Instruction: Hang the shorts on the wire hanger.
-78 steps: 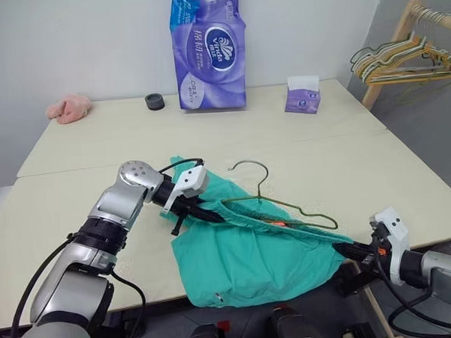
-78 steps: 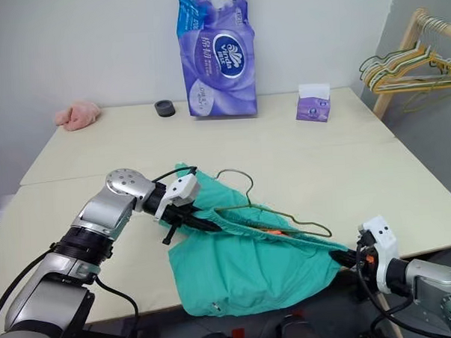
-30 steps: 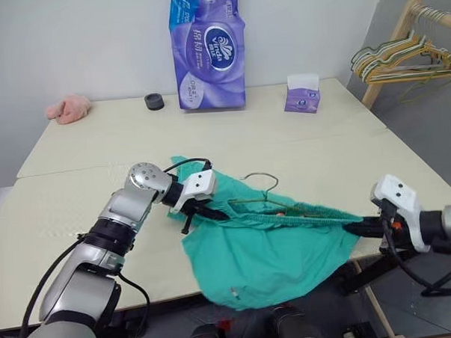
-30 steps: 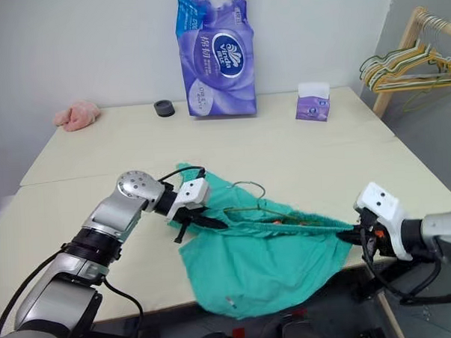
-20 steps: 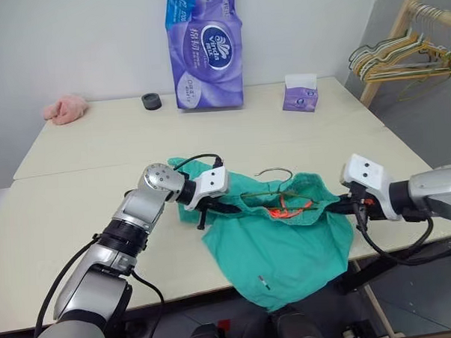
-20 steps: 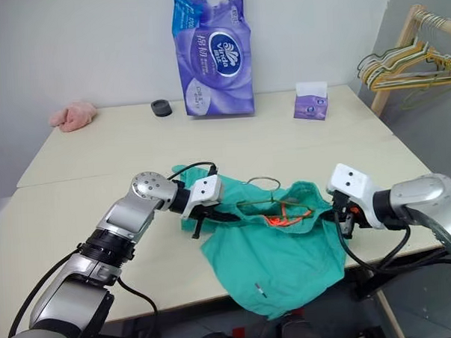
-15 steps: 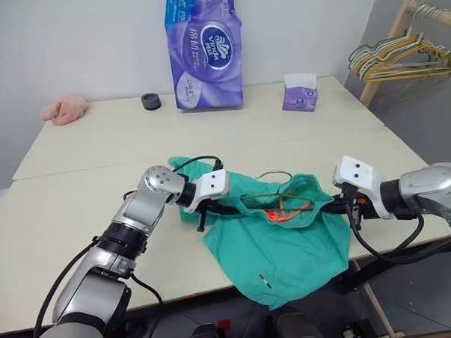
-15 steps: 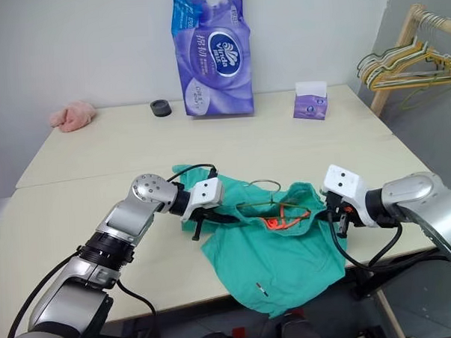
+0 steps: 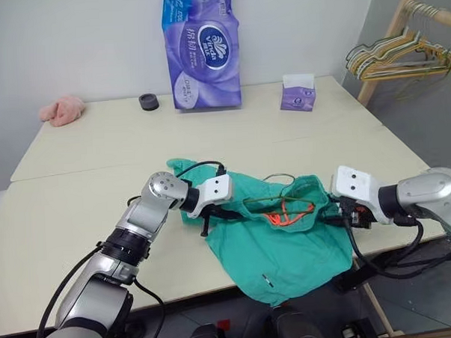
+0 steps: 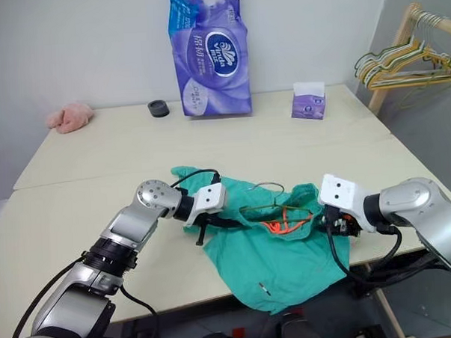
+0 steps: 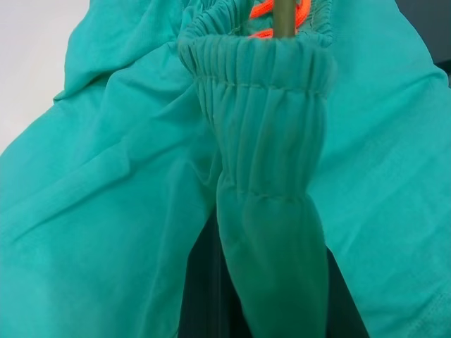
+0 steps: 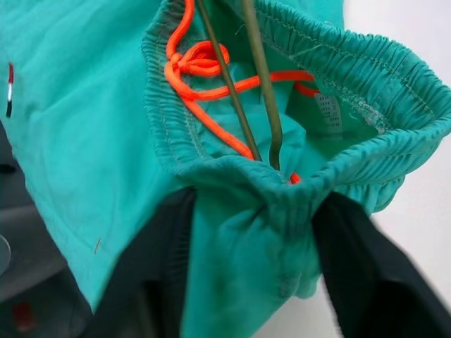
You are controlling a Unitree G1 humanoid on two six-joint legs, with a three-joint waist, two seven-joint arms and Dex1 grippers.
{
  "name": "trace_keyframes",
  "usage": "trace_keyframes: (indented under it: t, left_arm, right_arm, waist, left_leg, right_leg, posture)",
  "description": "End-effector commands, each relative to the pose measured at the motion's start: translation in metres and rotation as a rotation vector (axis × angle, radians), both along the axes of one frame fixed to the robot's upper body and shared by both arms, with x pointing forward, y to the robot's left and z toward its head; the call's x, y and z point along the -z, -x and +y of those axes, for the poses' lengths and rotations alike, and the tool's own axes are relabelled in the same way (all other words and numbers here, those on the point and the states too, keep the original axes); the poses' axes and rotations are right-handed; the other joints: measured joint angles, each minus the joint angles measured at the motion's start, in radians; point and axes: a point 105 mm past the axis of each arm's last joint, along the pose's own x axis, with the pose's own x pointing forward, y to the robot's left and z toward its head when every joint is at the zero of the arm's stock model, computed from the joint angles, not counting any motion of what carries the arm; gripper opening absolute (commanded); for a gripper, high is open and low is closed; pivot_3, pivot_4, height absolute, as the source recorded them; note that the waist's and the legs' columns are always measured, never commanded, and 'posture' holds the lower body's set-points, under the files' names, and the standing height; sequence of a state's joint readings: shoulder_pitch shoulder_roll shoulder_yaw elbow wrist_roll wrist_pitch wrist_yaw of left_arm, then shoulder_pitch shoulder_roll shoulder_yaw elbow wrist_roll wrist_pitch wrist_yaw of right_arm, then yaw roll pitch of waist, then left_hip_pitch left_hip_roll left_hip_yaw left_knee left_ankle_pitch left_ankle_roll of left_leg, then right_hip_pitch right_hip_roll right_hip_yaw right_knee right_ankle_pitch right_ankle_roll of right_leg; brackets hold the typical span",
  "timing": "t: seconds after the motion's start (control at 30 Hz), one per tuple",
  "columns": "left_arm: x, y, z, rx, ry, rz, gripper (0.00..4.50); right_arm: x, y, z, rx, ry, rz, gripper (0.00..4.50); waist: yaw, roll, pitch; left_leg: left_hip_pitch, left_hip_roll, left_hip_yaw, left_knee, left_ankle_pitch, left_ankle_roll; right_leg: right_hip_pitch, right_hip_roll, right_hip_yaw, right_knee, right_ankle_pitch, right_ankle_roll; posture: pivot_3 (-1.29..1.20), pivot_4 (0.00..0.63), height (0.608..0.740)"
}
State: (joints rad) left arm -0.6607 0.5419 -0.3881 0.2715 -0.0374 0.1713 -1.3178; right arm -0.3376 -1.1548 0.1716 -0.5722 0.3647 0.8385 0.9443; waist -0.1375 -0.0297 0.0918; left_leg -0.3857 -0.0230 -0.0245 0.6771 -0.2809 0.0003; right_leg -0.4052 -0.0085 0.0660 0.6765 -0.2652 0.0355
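1. Your table [image 9: 75,157] is a wide pale top; the shorts [image 9: 285,249] lie bunched at its near edge, with their lower part hanging over it.
2. At the back you have a tall purple tissue pack [image 9: 201,50]. To the far right, off the table, a bunch of pale hangers [image 9: 389,57] hangs on a wooden rack.
3. The wire hanger [image 10: 268,204] sits inside the open waistband with its hook poking out on the far side; an orange drawstring [image 12: 211,77] is tangled beside its wires.
4. Your left gripper [image 9: 231,214] is pressed together, pinching the left end of the waistband.
5. Your right gripper [image 10: 334,222] is at the right end of the waistband, its fingers [image 12: 366,274] about half open with the cloth bunched between them.
6. Smaller things stand well apart along the far edge: a pink fluffy cloth [image 9: 60,109], a small purple tissue box [image 9: 297,93] and a black ring [image 9: 148,102].
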Motion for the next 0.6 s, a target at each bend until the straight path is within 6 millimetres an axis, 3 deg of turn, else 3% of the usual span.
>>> trace_keyframes:
  t: [0.03, 0.1, 0.4, 0.6]
  left_arm:
    - [-0.008, 0.002, -0.007, 0.033, 0.012, -0.039, 0.00]
    - [-0.008, 0.003, -0.007, 0.036, 0.011, -0.038, 0.00]
    - [-0.006, 0.005, -0.007, 0.054, -0.002, -0.030, 0.00]
    - [-0.005, 0.005, -0.007, 0.061, -0.007, -0.032, 0.00]
  right_arm:
    - [-0.008, 0.006, -0.013, 0.030, 0.039, -0.034, 3.87]
    - [-0.004, 0.008, -0.022, 0.078, 0.046, -0.022, 4.47]
    - [0.009, 0.003, -0.035, 0.217, -0.025, 0.003, 4.47]
    - [0.030, -0.007, -0.025, 0.174, -0.006, 0.028, 4.47]
  waist:
    - [0.002, 0.000, 0.000]
    - [-0.001, 0.000, 0.000]
    - [-0.002, 0.000, 0.000]
    - [-0.006, 0.000, 0.000]
  left_leg:
    - [0.000, 0.000, 0.000, 0.000, 0.000, 0.000]
    - [0.000, 0.000, 0.000, 0.000, 0.000, 0.000]
    - [0.000, 0.000, 0.001, 0.000, 0.000, 0.000]
    - [0.000, 0.000, 0.001, 0.000, 0.000, 0.000]
  right_leg:
    - [0.000, 0.000, 0.000, 0.000, 0.000, 0.000]
    - [0.000, 0.000, 0.000, 0.000, 0.000, 0.000]
    - [0.000, 0.000, 0.001, 0.000, -0.001, 0.001]
    - [0.000, 0.000, 0.001, 0.000, -0.001, 0.001]
  posture:
    - [-0.21, 0.077, 0.740]
    - [-0.22, 0.077, 0.740]
    - [-0.22, 0.076, 0.740]
    - [-0.23, 0.073, 0.740]
